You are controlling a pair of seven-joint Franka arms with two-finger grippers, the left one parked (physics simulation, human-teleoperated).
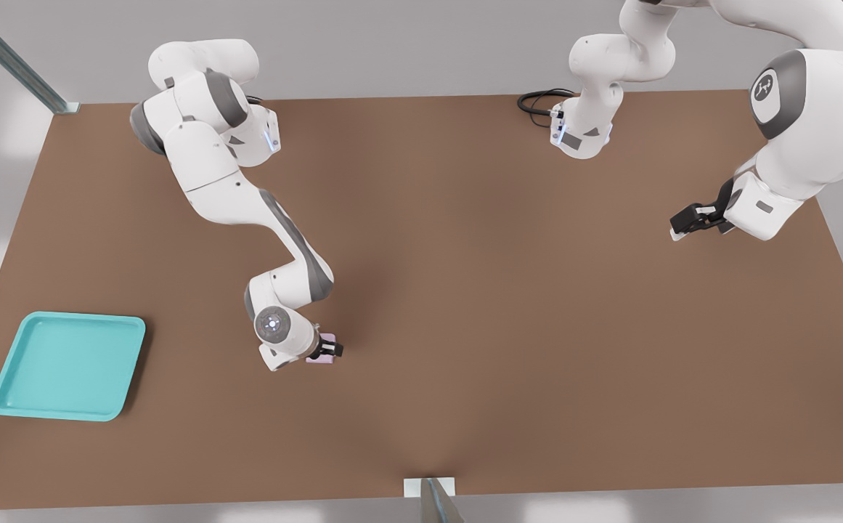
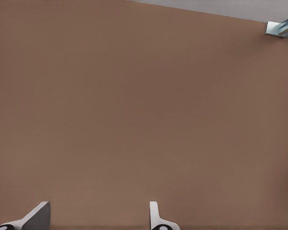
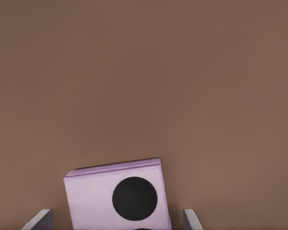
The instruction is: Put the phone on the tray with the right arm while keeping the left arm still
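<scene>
Item: phone (image 3: 117, 199), pale lilac, squarish, folded, lying flat on the brown surface (image 1: 465, 290) near the middle of its near half, well apart from the tray (image 1: 65, 367). One black round lens showed face-up in the right wrist view; a second was only hinted at the frame's edge.

Item: tool (image 1: 328, 350) of the right arm (image 1: 247, 203), low over the phone. Its two fingertips (image 3: 38, 219) stood spread, one on either side of the phone with bare surface showing between each tip and the phone's edge; nothing was held.

Item: tray, turquoise, shallow, raised rim, at the front view's lower left corner of the surface.

Orientation: the phone sat slightly turned relative to the line between the fingers, its ridged edge farthest from the wrist. Being nearly square, it showed no clear long axis.

Step in hand, as judged: settling onto the phone ahead of the grasp. To do it well, the wrist would want a small twist to square the fingers with the phone's flat sides, then full descent so the pads meet the sides low, then an even squeeze, lest the skew pivot the phone out.
</scene>
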